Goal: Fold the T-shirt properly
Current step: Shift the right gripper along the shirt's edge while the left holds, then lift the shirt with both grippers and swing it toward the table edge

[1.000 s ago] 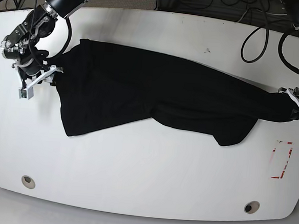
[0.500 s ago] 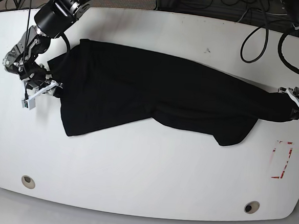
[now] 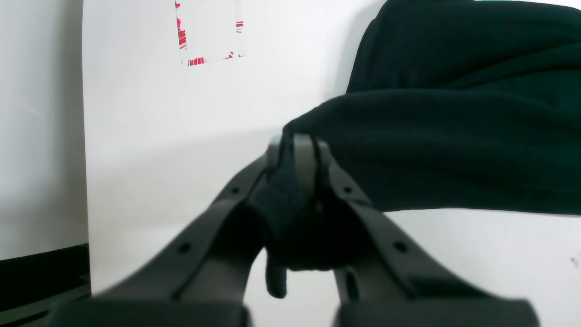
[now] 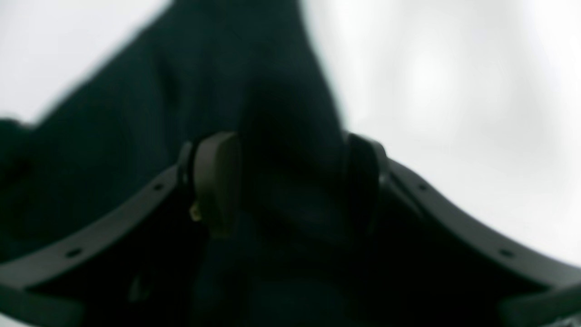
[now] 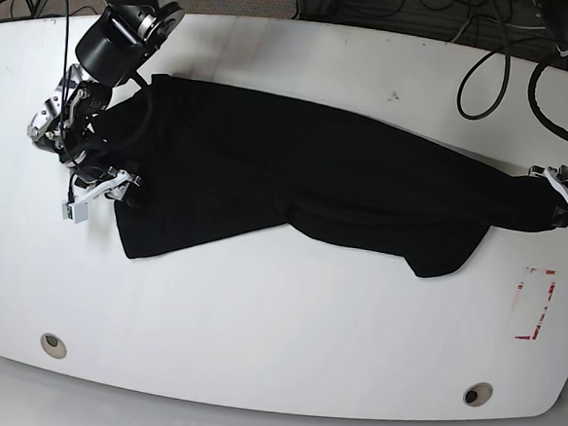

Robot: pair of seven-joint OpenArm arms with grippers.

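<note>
The black T-shirt (image 5: 306, 180) lies stretched across the white table (image 5: 286, 320), with no print showing. At its right end my left gripper (image 5: 567, 208) is shut on a bunched bit of the cloth; in the left wrist view the gripper (image 3: 297, 165) pinches the T-shirt (image 3: 454, 150) tightly. At the T-shirt's left edge my right gripper (image 5: 100, 192) is open. In the blurred right wrist view the gripper (image 4: 290, 181) has its fingers (image 4: 218, 181) apart, with a ridge of the dark T-shirt (image 4: 281, 91) running between them.
A red-marked rectangle (image 5: 536, 304) sits on the table near the right edge, also seen as the red marking (image 3: 209, 34) in the left wrist view. Two round holes (image 5: 52, 344) lie near the front edge. Cables (image 5: 489, 71) hang at the back right.
My right gripper has moved toward the front and right along the T-shirt's left edge, and its open fingers now straddle the cloth. The left gripper has kept still.
</note>
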